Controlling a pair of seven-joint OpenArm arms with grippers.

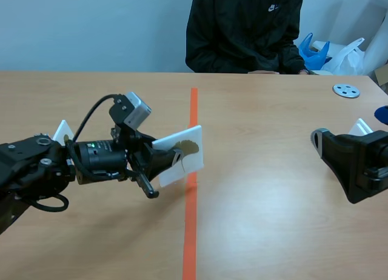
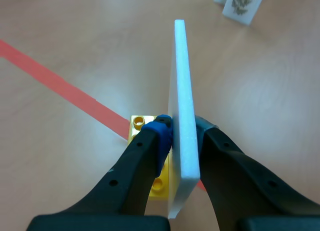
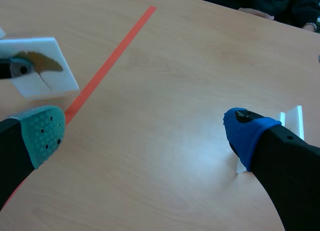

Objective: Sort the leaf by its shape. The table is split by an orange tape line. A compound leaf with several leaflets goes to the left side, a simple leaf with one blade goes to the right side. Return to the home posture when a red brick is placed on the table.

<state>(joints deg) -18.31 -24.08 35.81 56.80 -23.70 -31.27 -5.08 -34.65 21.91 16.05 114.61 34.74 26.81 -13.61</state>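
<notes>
**One leaf card clamped over the tape line**

One white leaf card (image 1: pixel 180 154) sits in the left gripper (image 2: pixel 182 133), whose two fingers press on its faces. From the left wrist the card shows edge-on between them. Its face carries a single dark blade on a stalk, plain to see from the right wrist. In the scene view the card is tilted and sits at the table's centre, its far edge overlapping the orange tape line (image 1: pixel 191 231). The arm that holds it comes in from 9 o'clock.

Under that gripper, a yellow studded brick (image 2: pixel 141 123) lies on the tape line. I cannot tell whether the card touches it. Well ahead of the gripper stand two more white cards (image 2: pixel 243 6); the nearer one is printed with a sprig of many leaflets.

At 3 o'clock the right gripper (image 3: pixel 145 136) has its fingers spread wide with nothing between them, the green pad (image 3: pixel 46 133) on one side and the blue pad (image 3: pixel 246 133) on the other. Just beside the blue pad stands a small white holder (image 3: pixel 292 118).

Toward 2 o'clock a grey disc (image 1: pixel 346 90) lies on the table. Beyond it a white plastic bag (image 1: pixel 345 54) slumps next to something blue; what the bag holds cannot be made out. At 12 o'clock a person in a black jacket (image 1: pixel 242 31) sits across the table.
</notes>
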